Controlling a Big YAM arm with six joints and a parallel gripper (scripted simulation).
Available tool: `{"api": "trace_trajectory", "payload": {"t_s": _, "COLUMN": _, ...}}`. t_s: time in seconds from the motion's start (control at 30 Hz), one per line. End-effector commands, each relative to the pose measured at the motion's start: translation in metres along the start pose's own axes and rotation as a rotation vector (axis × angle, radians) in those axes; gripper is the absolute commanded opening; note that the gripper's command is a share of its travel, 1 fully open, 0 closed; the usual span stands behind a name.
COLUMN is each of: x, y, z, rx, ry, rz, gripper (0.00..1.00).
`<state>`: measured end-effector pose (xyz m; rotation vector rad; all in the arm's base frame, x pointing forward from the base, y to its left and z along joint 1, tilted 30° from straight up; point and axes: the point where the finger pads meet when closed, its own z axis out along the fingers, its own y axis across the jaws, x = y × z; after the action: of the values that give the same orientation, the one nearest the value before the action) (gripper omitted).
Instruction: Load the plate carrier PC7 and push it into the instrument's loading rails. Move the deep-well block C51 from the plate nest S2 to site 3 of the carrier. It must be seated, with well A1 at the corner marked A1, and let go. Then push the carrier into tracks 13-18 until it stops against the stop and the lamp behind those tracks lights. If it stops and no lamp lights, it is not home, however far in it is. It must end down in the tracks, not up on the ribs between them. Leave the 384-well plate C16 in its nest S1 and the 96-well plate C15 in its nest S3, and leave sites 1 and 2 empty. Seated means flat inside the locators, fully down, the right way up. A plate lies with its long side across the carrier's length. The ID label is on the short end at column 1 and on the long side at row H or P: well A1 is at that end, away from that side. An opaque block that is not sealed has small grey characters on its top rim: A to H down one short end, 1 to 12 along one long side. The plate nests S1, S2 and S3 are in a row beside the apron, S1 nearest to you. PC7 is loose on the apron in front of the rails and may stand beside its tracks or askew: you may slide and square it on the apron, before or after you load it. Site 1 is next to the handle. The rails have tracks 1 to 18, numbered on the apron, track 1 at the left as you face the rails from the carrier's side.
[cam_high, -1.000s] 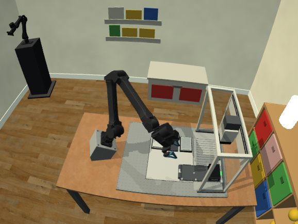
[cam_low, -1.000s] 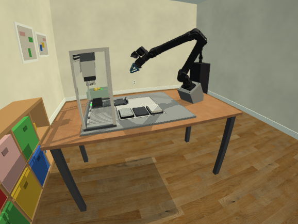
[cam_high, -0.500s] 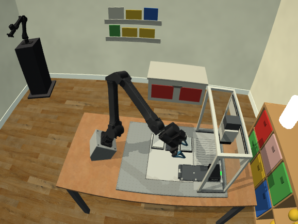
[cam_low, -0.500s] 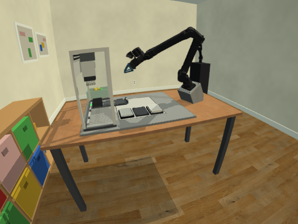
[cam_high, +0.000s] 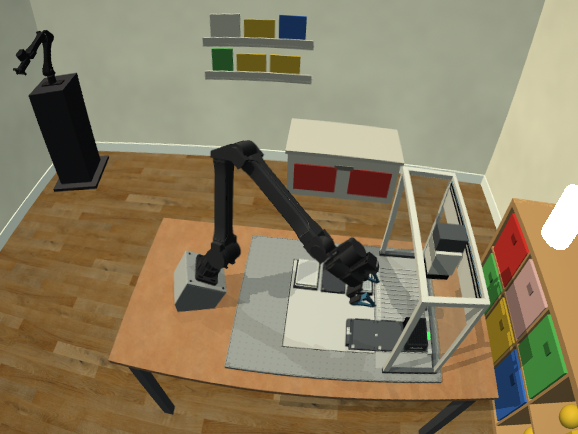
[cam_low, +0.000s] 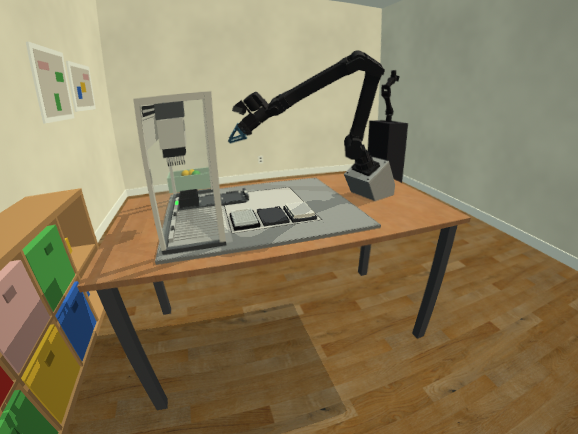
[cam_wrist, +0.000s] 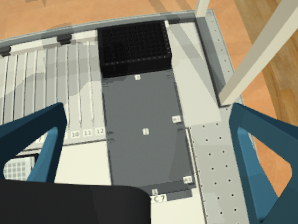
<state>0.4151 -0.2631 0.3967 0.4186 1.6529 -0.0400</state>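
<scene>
The dark grey carrier PC7 (cam_high: 380, 334) lies along the rails' outermost tracks, its far end under the white frame. The black deep-well block C51 (cam_high: 415, 336) sits on that far end; it also shows in the wrist view (cam_wrist: 133, 48) and in the exterior view (cam_low: 189, 198). The two nearer sites of the carrier (cam_wrist: 143, 129) are bare. A green lamp (cam_high: 428, 335) glows behind the block. My gripper (cam_high: 362, 295) (cam_low: 238, 136) hangs high above the apron beside the nests, open and empty, with the carrier showing between its blue fingers.
Three nests stand in a row beside the apron: a white well plate (cam_low: 244, 218) next to the rails, a dark middle nest (cam_low: 272, 215), a pale plate (cam_low: 301, 212). The white frame (cam_high: 430, 250) with its pipetting head (cam_low: 170, 127) stands over the rails (cam_low: 197, 225).
</scene>
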Motion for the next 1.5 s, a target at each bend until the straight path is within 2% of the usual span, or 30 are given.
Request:
{"api": "trace_trajectory", "payload": {"t_s": 0.0, "x": -0.044, "y": 0.011, "z": 0.008, "rx": -0.012, "ry": -0.057, "rz": -0.016, "gripper": 1.0}}
{"api": "trace_trajectory", "payload": {"t_s": 0.07, "x": -0.044, "y": 0.011, "z": 0.008, "rx": -0.012, "ry": -0.057, "rz": -0.016, "gripper": 1.0}}
{"api": "trace_trajectory", "payload": {"t_s": 0.1, "x": -0.048, "y": 0.006, "z": 0.008, "rx": 0.001, "ry": -0.061, "rz": -0.019, "gripper": 1.0}}
{"api": "trace_trajectory", "payload": {"t_s": 0.13, "x": -0.047, "y": 0.012, "z": 0.014, "rx": -0.011, "ry": -0.052, "rz": -0.015, "gripper": 1.0}}
{"api": "trace_trajectory", "payload": {"t_s": 0.57, "x": -0.076, "y": 0.024, "z": 0.055, "rx": -0.012, "ry": -0.054, "rz": -0.012, "gripper": 1.0}}
{"api": "trace_trajectory", "payload": {"t_s": 0.63, "x": -0.076, "y": 0.024, "z": 0.055, "rx": -0.012, "ry": -0.054, "rz": -0.012, "gripper": 1.0}}
{"api": "trace_trajectory", "payload": {"t_s": 0.67, "x": -0.089, "y": 0.017, "z": 0.051, "rx": 0.004, "ry": -0.084, "rz": -0.022, "gripper": 1.0}}
{"api": "trace_trajectory", "payload": {"t_s": 0.7, "x": -0.082, "y": 0.022, "z": 0.06, "rx": -0.005, "ry": -0.057, "rz": -0.012, "gripper": 1.0}}
{"api": "trace_trajectory", "payload": {"t_s": 0.73, "x": -0.083, "y": 0.027, "z": 0.065, "rx": -0.012, "ry": -0.054, "rz": -0.011, "gripper": 1.0}}
{"api": "trace_trajectory", "payload": {"t_s": 1.13, "x": -0.111, "y": 0.038, "z": 0.102, "rx": -0.013, "ry": -0.056, "rz": -0.01, "gripper": 1.0}}
{"api": "trace_trajectory", "payload": {"t_s": 1.2, "x": -0.111, "y": 0.038, "z": 0.102, "rx": -0.013, "ry": -0.056, "rz": -0.01, "gripper": 1.0}}
{"api": "trace_trajectory", "payload": {"t_s": 1.23, "x": -0.126, "y": 0.034, "z": 0.095, "rx": -0.001, "ry": -0.085, "rz": -0.019, "gripper": 1.0}}
{"api": "trace_trajectory", "payload": {"t_s": 1.27, "x": -0.116, "y": 0.036, "z": 0.107, "rx": -0.006, "ry": -0.058, "rz": -0.011, "gripper": 1.0}}
{"api": "trace_trajectory", "payload": {"t_s": 1.47, "x": -0.129, "y": 0.045, "z": 0.126, "rx": -0.013, "ry": -0.058, "rz": -0.009, "gripper": 1.0}}
